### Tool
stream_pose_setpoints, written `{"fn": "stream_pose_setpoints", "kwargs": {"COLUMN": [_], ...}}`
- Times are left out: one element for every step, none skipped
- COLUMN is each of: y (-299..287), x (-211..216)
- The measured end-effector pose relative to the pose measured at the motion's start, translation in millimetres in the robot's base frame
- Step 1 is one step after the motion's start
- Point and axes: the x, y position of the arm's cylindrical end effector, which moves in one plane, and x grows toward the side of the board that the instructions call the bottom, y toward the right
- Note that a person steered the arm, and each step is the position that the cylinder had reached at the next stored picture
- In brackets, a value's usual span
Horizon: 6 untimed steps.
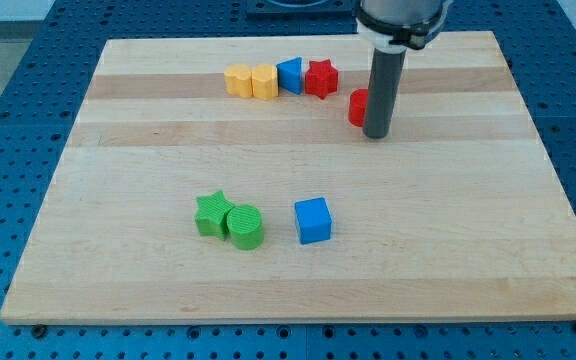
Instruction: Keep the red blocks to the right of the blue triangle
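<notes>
Where the rod comes down in the upper right of the frame, you see my tip (pixel 376 134) resting on the wooden board (pixel 468 250), touching or just beside the right edge of a red block (pixel 357 107) whose shape is partly hidden by the rod. No pincer is fitted on this arm, only the straight dark rod, so you have no open or closed state to log.

Near the view's top you find a row, left to right: a yellow block (pixel 238 80), a second yellow block (pixel 265 81), the blue triangle (pixel 290 75) and a red star (pixel 320 78), each touching its neighbour. Both red pieces lie to the view's right of the blue triangle.

Lower centre, well apart from the row: a green star (pixel 211 214) touching a green cylinder (pixel 246 226), with a blue cube (pixel 313 220) near them on the right.
</notes>
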Motion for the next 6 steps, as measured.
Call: {"fn": "stream_pose_setpoints", "kwargs": {"y": [21,-4,-6,-12,-12,-12], "x": [0,2,-17,-33,-57,-58]}}
